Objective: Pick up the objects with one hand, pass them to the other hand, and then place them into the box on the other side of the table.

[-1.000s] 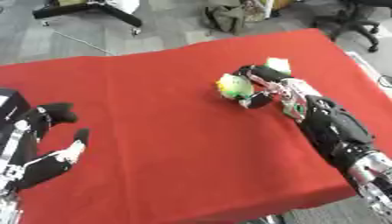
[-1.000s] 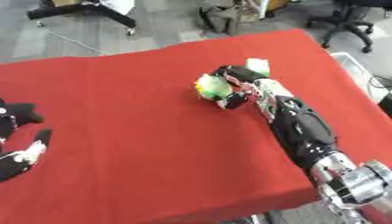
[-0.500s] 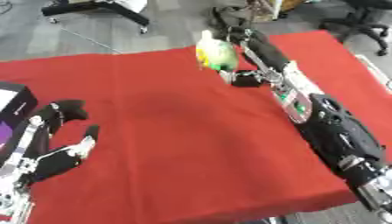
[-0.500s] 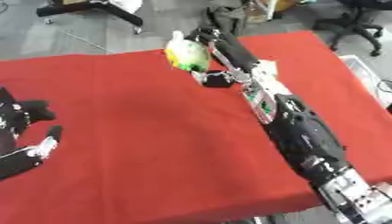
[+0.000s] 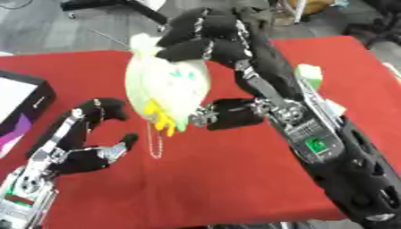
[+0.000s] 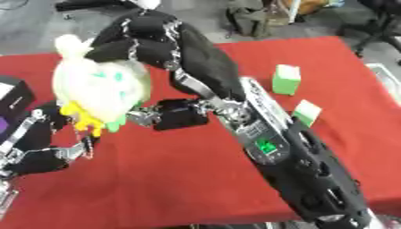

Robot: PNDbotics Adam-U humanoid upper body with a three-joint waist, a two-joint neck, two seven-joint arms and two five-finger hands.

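**Handover poised above the red cloth**

Above the red tablecloth (image 5: 235,179), you held the pale round plush toy with yellow and green trim (image 5: 166,87) aloft in the right hand (image 5: 207,38), its black fingers curled over the toy's top and its thumb tucked beneath. The toy hung clear of the table, just beside and slightly above the left hand (image 5: 82,143), which waited with fingers spread apart and curved upward, touching nothing. A thin chain (image 5: 153,143) dangled from the toy's underside toward that open palm.

At the left edge sat the black box with a white and purple face (image 5: 19,105), the likely destination. Two small green-and-white blocks (image 6: 287,79) lay on the cloth at the right.

The risk at that point was the release. If you had opened the right hand before the left closed around the toy, the soft, round body could have rolled off the fingers. The chain might also have snagged between the left fingers.
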